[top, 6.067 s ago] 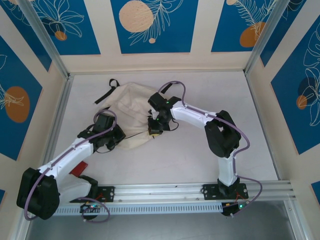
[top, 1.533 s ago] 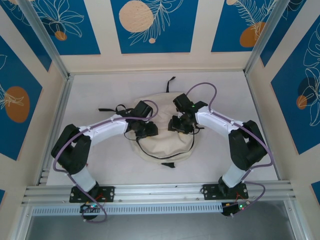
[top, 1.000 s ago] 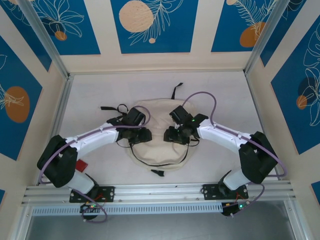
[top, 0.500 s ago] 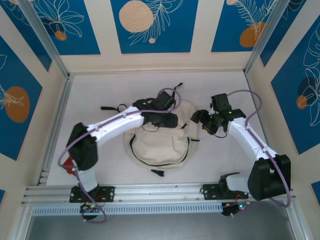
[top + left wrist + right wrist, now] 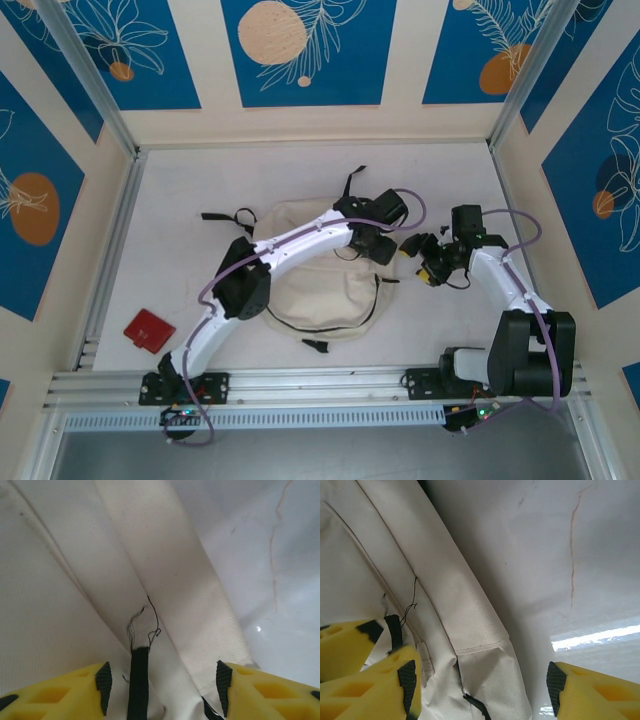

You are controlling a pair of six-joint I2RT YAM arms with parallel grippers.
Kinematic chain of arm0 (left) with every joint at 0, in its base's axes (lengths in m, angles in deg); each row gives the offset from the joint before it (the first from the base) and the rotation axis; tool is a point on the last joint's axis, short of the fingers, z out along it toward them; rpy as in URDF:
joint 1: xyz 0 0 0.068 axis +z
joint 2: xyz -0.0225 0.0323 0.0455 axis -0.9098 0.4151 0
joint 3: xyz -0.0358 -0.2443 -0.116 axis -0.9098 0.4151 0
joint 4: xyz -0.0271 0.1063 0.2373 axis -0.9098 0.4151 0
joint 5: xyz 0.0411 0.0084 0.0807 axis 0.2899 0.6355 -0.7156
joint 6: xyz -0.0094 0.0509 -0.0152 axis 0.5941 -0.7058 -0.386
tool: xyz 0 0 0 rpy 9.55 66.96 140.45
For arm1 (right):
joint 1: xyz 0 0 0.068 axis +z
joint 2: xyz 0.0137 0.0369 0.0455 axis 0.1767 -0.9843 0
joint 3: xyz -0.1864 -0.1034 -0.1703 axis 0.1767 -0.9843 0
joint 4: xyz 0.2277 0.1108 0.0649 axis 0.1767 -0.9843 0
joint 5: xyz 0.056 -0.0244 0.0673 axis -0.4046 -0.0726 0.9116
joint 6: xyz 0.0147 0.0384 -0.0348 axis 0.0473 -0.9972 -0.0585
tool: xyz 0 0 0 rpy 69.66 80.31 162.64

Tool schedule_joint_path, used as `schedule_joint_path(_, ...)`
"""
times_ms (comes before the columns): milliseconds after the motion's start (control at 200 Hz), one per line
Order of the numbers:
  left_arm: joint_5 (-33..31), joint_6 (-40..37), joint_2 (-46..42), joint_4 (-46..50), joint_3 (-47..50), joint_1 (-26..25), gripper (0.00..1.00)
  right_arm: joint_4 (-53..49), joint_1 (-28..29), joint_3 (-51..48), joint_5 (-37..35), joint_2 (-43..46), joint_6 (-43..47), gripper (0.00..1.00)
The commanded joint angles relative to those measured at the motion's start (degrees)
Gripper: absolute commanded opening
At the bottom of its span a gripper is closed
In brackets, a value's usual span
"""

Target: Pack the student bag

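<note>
The bag (image 5: 315, 285) lies flat at mid-table, slightly left of centre, its zip trim curving along the near side. The left arm reaches across the bag's far part, and the left gripper (image 5: 383, 247) sits at the bag's right edge. In the left wrist view its jaws stand wide, one yellow finger (image 5: 60, 690) on each side of a raised fabric fold. A black strap (image 5: 138, 680) with a frayed thread lies between them, and neither pad touches it. The right gripper (image 5: 426, 264) is just beside the same edge, on the table side. Its jaws are also wide and hold nothing. One finger is over the bag's seamed corner and the other is over bare table (image 5: 450, 180). The two grippers are near each other, with little room between them. The table is open to the right of the bag up to the right wall (image 5: 540, 200), along the far side, and on the left. Two black shoulder straps (image 5: 228, 216) trail from the bag's far edge toward the back and the left. A small red item (image 5: 150, 330) lies near the left front corner, well apart from the bag. The rail (image 5: 320, 385) carrying both arm bases runs along the near edge.
</note>
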Motion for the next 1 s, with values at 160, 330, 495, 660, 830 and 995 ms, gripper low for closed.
schedule_joint_path(160, -5.04, -2.54, 3.22, 5.30, -3.28, 0.09, 0.48, 0.48, -0.31, -0.82, 3.15, 1.41, 0.90, 0.72)
schedule_joint_path(330, -6.98, -1.12, 2.78, 4.77, -3.38, 0.17, 0.30, 0.53, -0.31, -1.01, 3.24, 1.41, 0.99, 0.72)
schedule_joint_path(495, -9.69, 0.00, 1.34, 4.23, -3.56, 0.26, 0.15, 0.32, -0.31, -1.24, 3.16, 1.58, 1.10, 0.72)
schedule_joint_path(660, -11.60, 0.71, -0.72, 4.38, -3.24, 0.26, 0.04, 0.13, -0.31, -1.31, 2.98, 1.76, 1.34, 0.72)
schedule_joint_path(830, -11.46, 1.74, -5.45, 1.28, 0.57, 0.22, 0.00, 3.37, 0.66, -1.22, 10.46, 0.75, 3.37, 0.70)
schedule_joint_path(995, -11.37, 3.48, -11.52, -2.25, 7.14, 0.18, 0.00, 5.71, 3.35, 0.61, 15.89, -2.62, 3.46, 0.64)
